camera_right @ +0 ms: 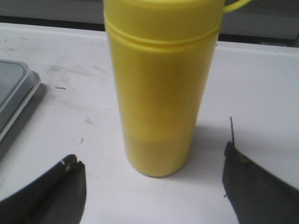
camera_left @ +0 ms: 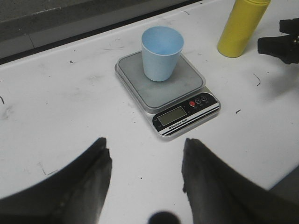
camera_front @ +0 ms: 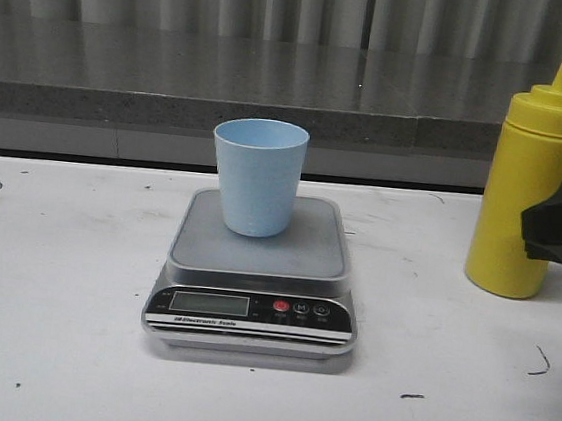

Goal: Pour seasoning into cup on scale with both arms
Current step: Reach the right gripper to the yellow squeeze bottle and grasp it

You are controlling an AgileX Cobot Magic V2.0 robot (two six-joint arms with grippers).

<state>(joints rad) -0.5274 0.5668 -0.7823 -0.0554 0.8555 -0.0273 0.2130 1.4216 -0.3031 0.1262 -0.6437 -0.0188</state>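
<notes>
A: Where's everything sitting?

B: Scale [camera_front: 254, 278] is mid-surface, display and buttons on the near edge. Cup [camera_front: 257, 176] stands upright on the scale's platform, toward the far side of it, mouth up. Looks empty from the left wrist view.

A: Seasoning bottle?

B: Seasoning [camera_front: 528, 186] is upright on the white surface [camera_front: 52, 287], right of the scale and well apart from it. Cap on, nozzle pointing up. Not touching cup or scale.

A: Right hand?

B: Right hand [camera_right: 154, 179] is spread wide, one finger [camera_right: 51, 191] on each side of the bottle's lower body. Gap visible on both sides, so nothing is gripped. In the front view only a black piece of it shows at the right edge, overlapping the bottle's right flank at mid-height.

A: Left hand?

B: Left hand [camera_left: 145, 172] is spread too, holding nothing. It's above the near-left part of the surface, looking across at scale and cup, well clear of both. Not visible in the front view.

A: Surface condition?

B: Scuffed, a few dark marks. Grey ledge [camera_front: 174, 79] runs along the far side.
</notes>
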